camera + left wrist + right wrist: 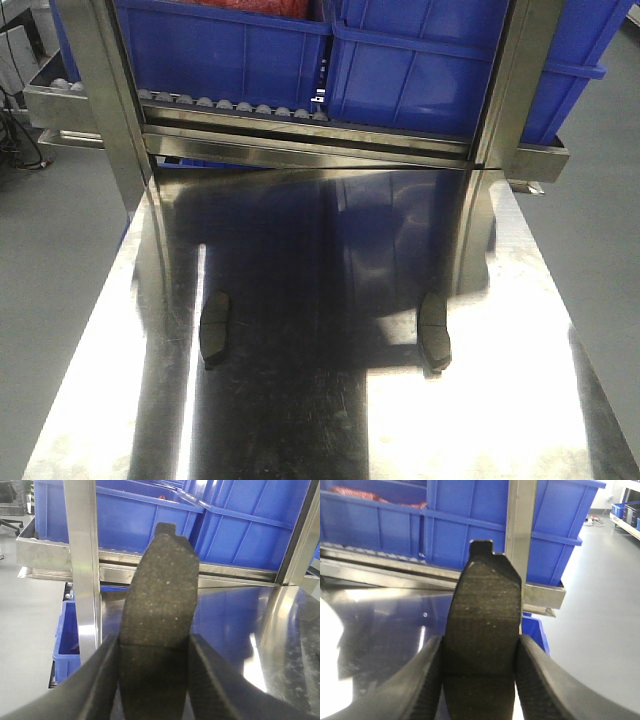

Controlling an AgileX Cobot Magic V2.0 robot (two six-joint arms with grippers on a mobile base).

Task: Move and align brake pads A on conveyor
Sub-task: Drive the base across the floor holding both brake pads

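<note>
In the left wrist view my left gripper (pixel 154 645) is shut on a dark grey brake pad (pixel 160 580), which stands up between the fingers with its notched end on top. My right gripper (pixel 480 645) is shut the same way on another brake pad (pixel 485 595). The front view shows neither gripper. In it, two brake pads lie flat on the shiny steel table, one on the left (pixel 215 328) and one on the right (pixel 433 333). The conveyor is in view.
Two upright steel posts (pixel 110 90) (pixel 515 80) rise at the table's far end and carry a roller shelf (pixel 300 125) with blue bins (pixel 230 45). Another blue bin (pixel 67 640) sits low, left of the table. Grey floor lies on both sides.
</note>
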